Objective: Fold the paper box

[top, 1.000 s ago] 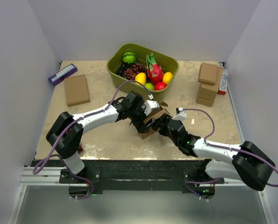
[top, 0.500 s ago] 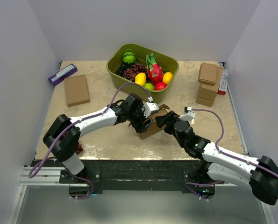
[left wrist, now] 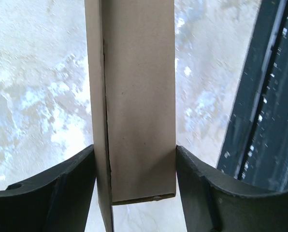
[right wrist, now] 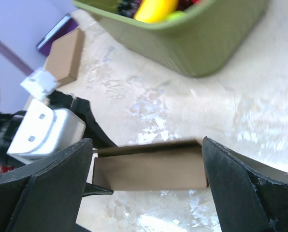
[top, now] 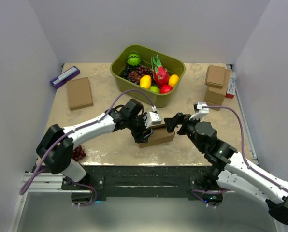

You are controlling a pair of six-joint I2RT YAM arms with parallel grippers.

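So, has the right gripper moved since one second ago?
Yes. The right gripper has lifted, and is now open at the paper box's right end.

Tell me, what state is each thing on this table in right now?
paper box: folded into a box shape, resting on the table.
left gripper: closing on the paper box's sides.
right gripper: open, at the box's right end.
green bin: upright, filled with fruit.
flat brown box: closed, lying flat.
small brown boxes: closed, stacked.
purple box: lying flat.
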